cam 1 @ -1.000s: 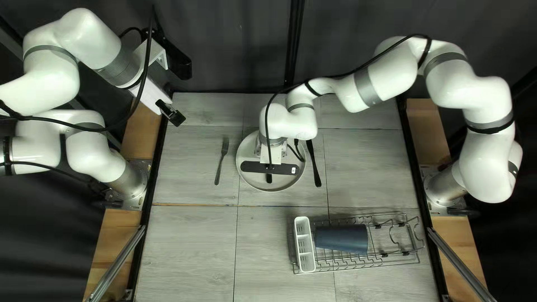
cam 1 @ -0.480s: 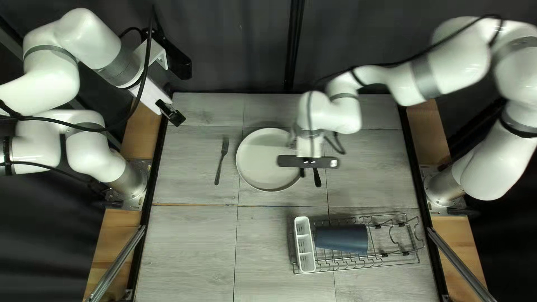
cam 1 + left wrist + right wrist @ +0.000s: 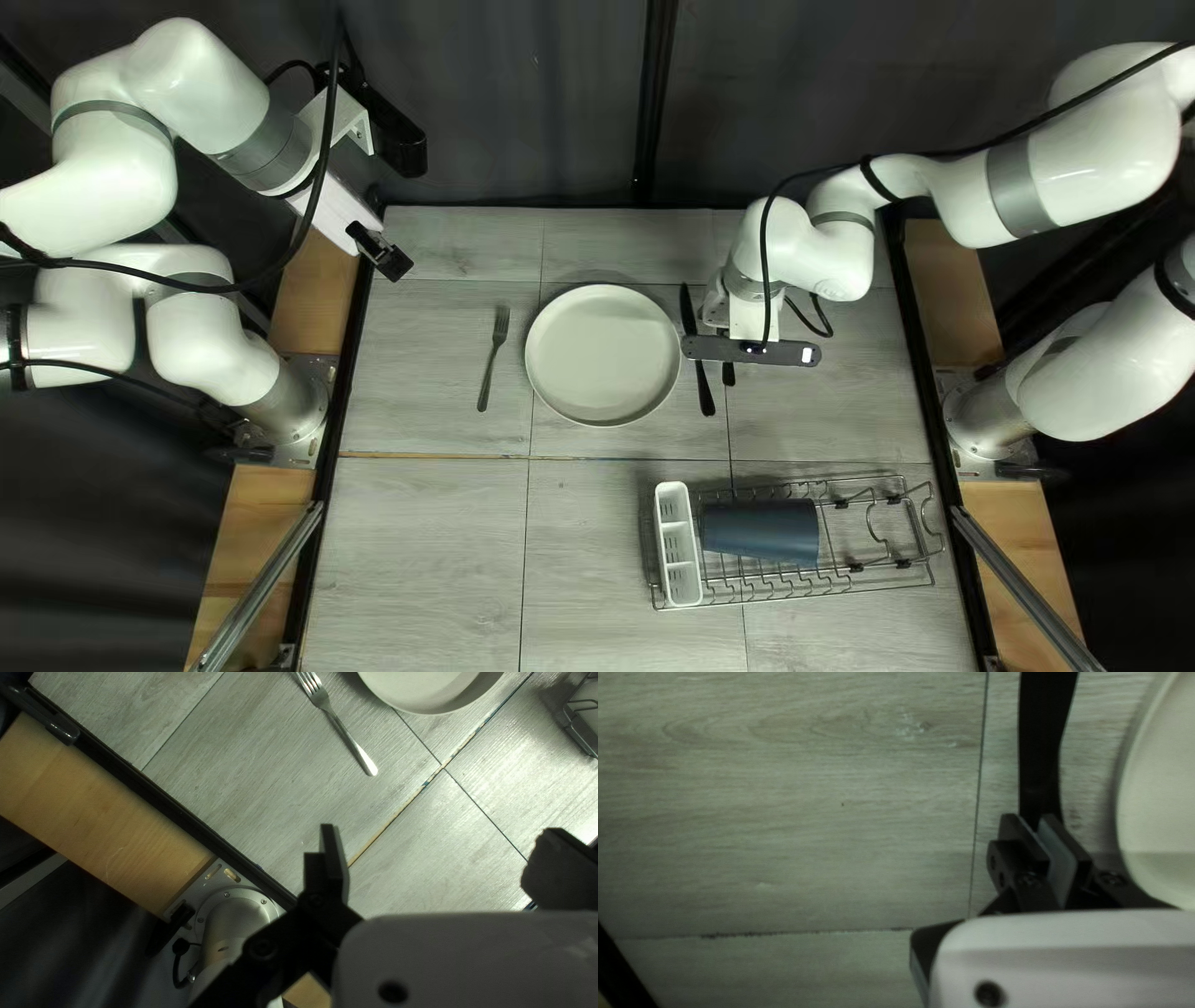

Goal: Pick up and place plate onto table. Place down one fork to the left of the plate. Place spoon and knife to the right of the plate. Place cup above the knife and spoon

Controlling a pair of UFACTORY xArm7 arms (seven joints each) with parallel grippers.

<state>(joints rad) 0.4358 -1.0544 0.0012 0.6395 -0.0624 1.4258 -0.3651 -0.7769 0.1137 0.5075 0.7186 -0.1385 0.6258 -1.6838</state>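
The off-white plate (image 3: 603, 355) lies on the table, the fork (image 3: 492, 361) beside its left side. Along its right side lies the black knife (image 3: 697, 361). Over the knife and the floorboard seam hangs my right gripper (image 3: 751, 326), the spoon's dark handle (image 3: 728, 373) showing below it. In the right wrist view my gripper (image 3: 1042, 827) is shut on that black handle (image 3: 1042, 740); the spoon's head is hidden. The dark blue cup (image 3: 759, 530) lies sideways in the rack. My left gripper (image 3: 380, 253), in its wrist view (image 3: 439, 858), stands open, away from the fork (image 3: 341, 730).
A wire dish rack (image 3: 878, 566) stands at the near right, with a white cutlery holder (image 3: 679, 544) at its left end. Black rails (image 3: 336, 373) border the table's sides. The raised right arm (image 3: 971, 187) spans the far right.
My right gripper has moved right from over the plate to beyond the knife, carrying the spoon, which uncovers the plate. My left arm has stayed still.
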